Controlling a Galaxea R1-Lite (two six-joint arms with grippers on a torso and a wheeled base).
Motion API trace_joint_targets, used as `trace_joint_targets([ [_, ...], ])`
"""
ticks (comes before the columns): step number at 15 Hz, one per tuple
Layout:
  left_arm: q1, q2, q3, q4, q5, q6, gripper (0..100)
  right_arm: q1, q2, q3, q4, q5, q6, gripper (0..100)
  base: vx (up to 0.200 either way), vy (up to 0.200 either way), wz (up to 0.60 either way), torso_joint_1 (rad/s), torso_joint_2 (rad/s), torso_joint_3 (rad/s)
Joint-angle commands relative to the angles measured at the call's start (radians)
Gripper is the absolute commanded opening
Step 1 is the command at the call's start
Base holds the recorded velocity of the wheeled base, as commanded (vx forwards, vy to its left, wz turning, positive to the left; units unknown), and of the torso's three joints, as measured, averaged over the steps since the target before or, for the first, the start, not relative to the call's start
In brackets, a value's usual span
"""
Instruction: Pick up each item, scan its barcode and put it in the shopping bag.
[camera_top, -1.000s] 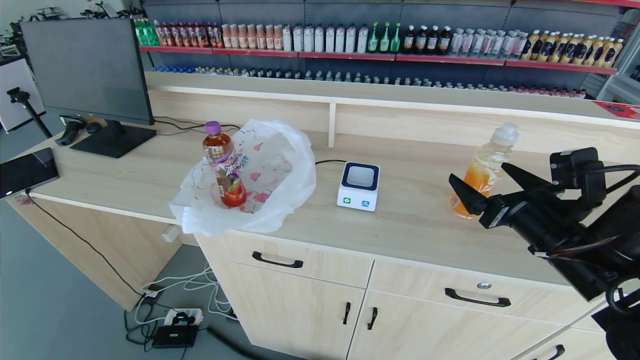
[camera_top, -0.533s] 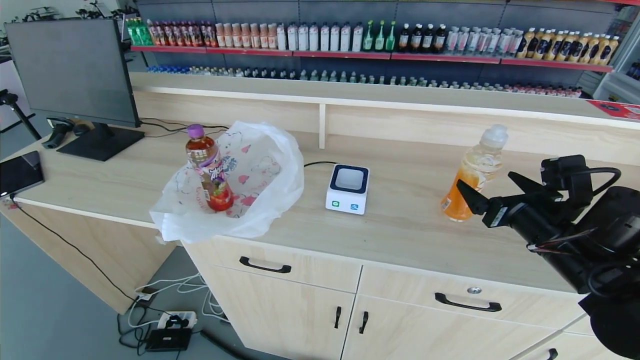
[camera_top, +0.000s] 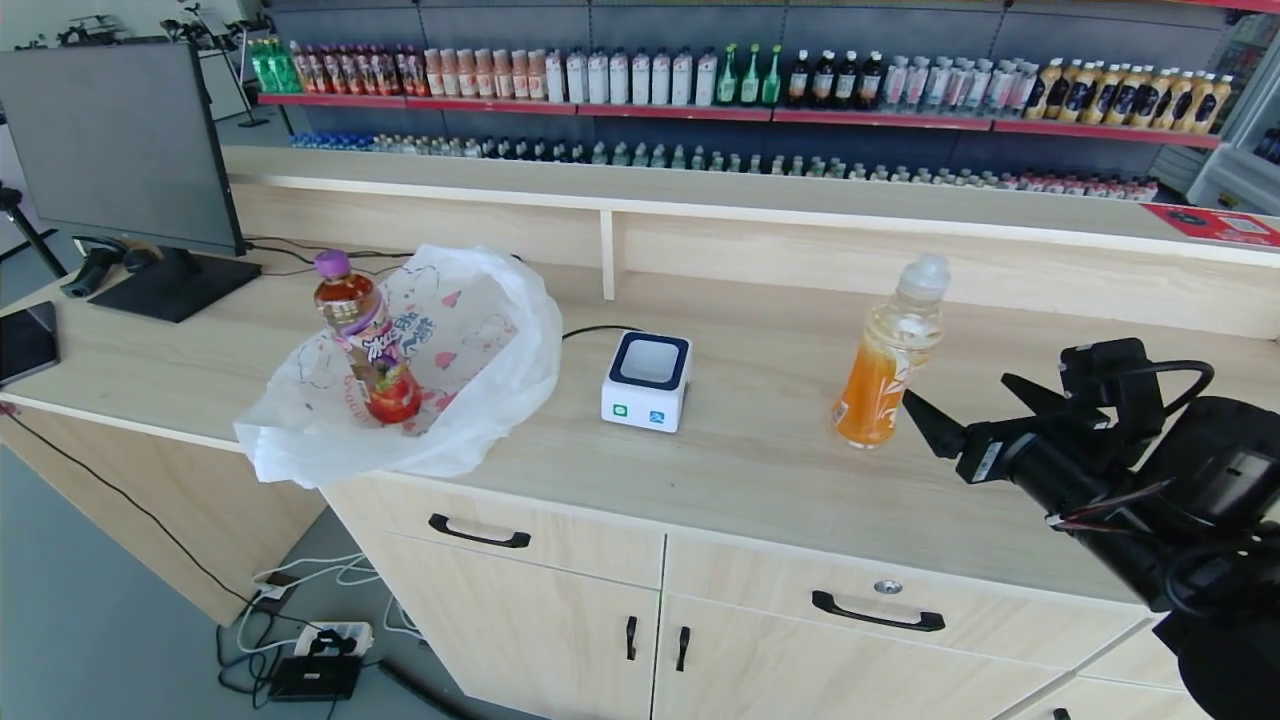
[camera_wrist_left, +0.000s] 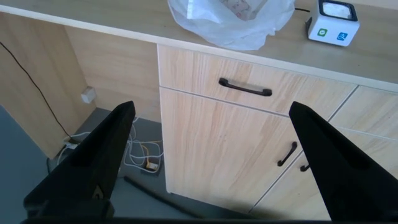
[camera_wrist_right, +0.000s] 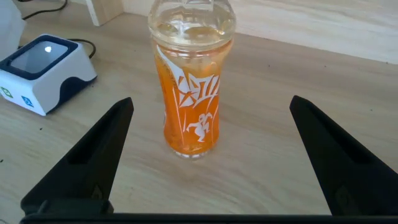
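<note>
Hanging low before the cabinet drawers (camera_wrist_left: 186, 71), the left gripper (camera_wrist_left: 209, 109) has its jaws spread wide and empty. Far to the left of the right gripper (camera_top: 955, 390) sits the shopping bag (camera_top: 470, 390) with a red bottle (camera_top: 365, 340) in it, the scanner (camera_top: 647, 380) nearer. The orange bottle (camera_top: 885, 360) stands upright just ahead of that claw, lined up with the gap between its wide-apart jaws but not yet within. Best to advance straight and close gently at mid-height on the label, lest it tip.
</note>
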Motion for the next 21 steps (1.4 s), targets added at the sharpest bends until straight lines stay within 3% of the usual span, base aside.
trace_joint_targets([
  [1, 0.001, 0.0, 0.0, 0.0, 0.0, 0.0, 100, 0.0, 0.036, -0.03, -0.002, -0.001, 0.002, 100, 0.0, 0.0, 0.0, 0.0, 0.0, 0.0],
  [21, 0.001, 0.0, 0.0, 0.0, 0.0, -0.002, 100, 0.0, 0.303, -0.277, -0.002, 0.004, 0.002, 100, 0.0, 0.0, 0.0, 0.0, 0.0, 0.0],
])
